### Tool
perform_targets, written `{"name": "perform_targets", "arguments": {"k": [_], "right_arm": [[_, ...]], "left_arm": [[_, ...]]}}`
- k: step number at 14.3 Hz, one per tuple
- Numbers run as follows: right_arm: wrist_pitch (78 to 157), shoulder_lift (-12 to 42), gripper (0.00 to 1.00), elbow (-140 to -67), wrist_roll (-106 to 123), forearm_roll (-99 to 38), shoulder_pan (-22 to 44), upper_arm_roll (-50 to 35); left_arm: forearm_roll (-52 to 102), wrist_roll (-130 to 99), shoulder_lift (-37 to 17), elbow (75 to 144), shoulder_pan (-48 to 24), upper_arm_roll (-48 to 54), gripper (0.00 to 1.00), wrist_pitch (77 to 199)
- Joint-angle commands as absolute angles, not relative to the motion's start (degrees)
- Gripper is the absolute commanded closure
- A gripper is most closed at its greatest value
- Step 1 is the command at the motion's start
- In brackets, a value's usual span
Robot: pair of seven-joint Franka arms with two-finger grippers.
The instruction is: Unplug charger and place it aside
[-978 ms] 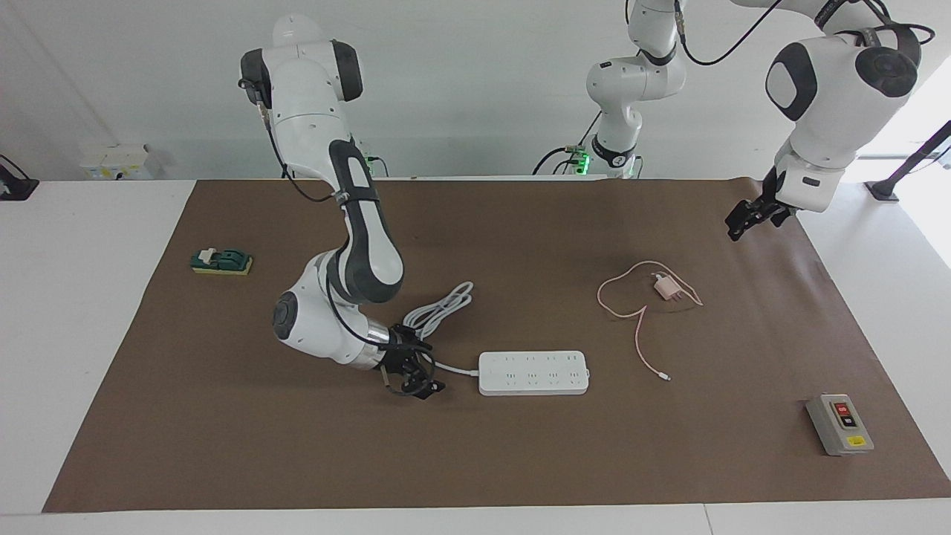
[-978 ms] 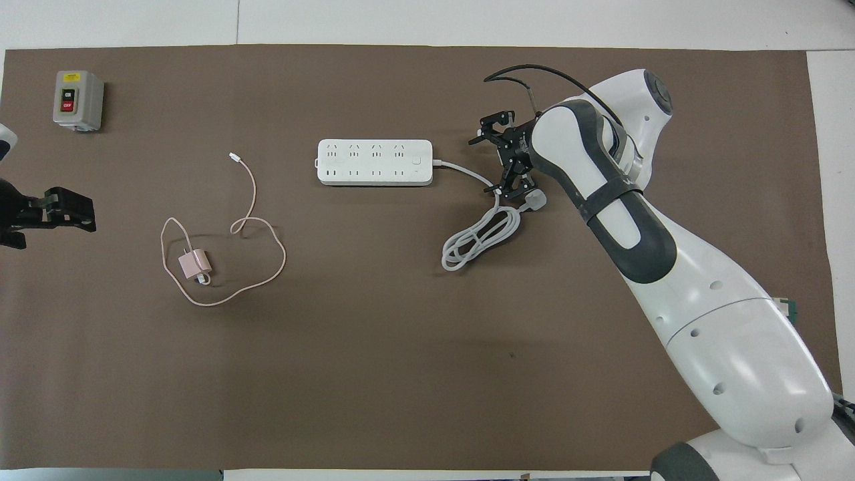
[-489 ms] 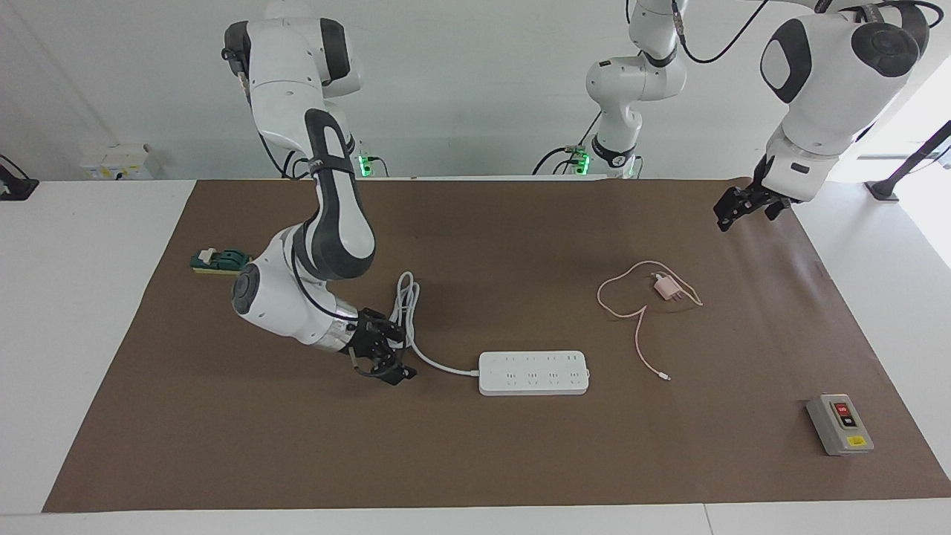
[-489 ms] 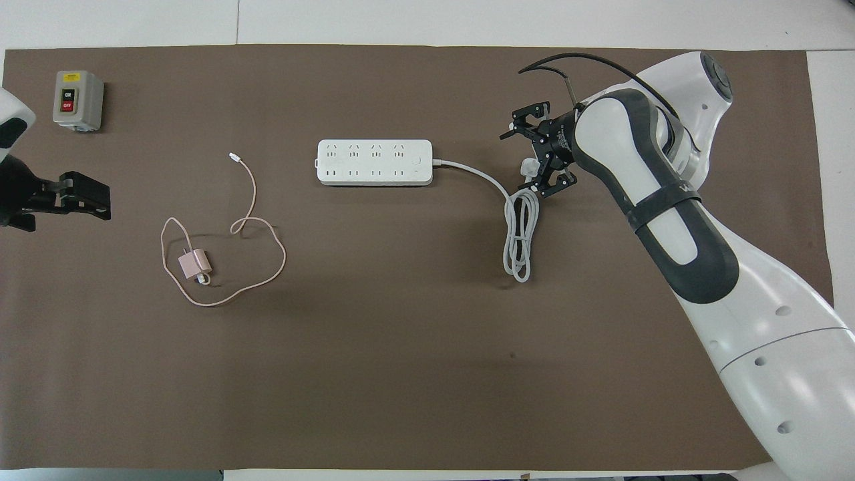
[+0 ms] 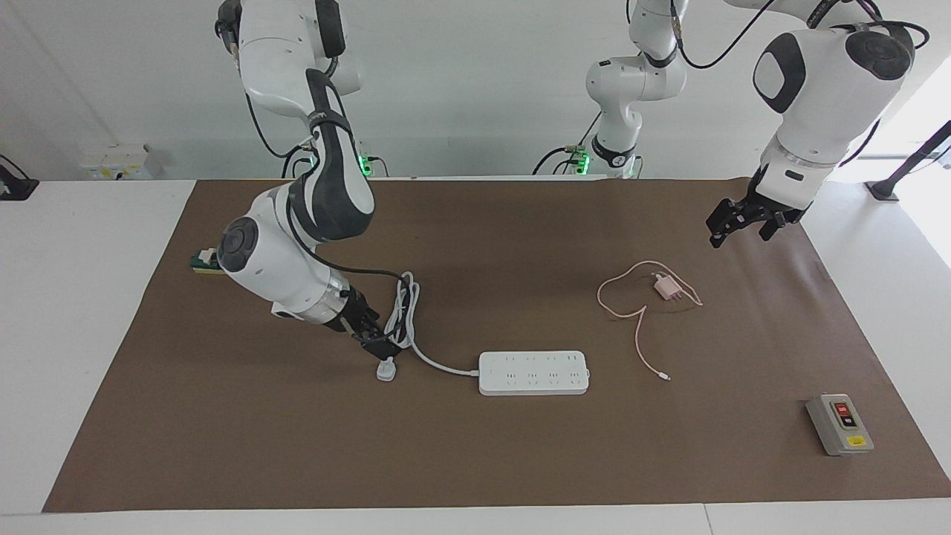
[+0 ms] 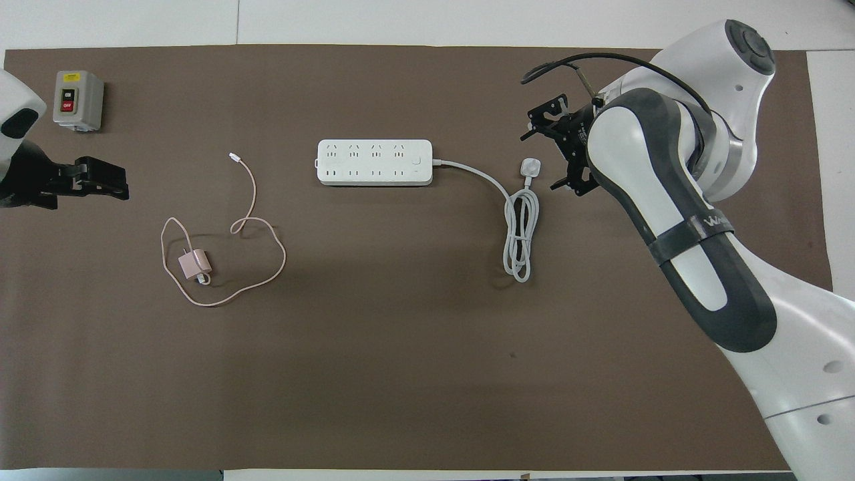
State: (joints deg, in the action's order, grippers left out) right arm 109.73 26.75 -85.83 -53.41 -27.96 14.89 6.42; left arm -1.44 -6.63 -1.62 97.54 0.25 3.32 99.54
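Two snags look possible: the right gripper, spread open low in the middle of the facing view just above the white plug, could hook the thick cord and drag the power strip. The left gripper hangs high in the frame over the mat's edge, its grip open and empty. It might catch the thin pink cable and tug the charger, which lies unplugged mid-frame, well apart from the strip. Across the top of the frame a plain pale wall stands over the white table and its flat brown mat
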Motion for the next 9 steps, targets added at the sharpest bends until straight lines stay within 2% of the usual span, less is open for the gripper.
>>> {"name": "perform_targets", "arguments": {"k": [1,9], "right_arm": [[106.54,22.16,0.00,-88.15,-48.18,-23.66,14.24,6.42],[98.53,15.56,0.00,-87.98,-19.56,-10.21,8.45,6.42]], "left_arm": [[-0.70,-5.71,0.52,100.20,-0.17,2.81,0.00,100.20],[-0.79,-4.32,2.28,99.93,-1.31,2.11,0.00,95.72]]}}
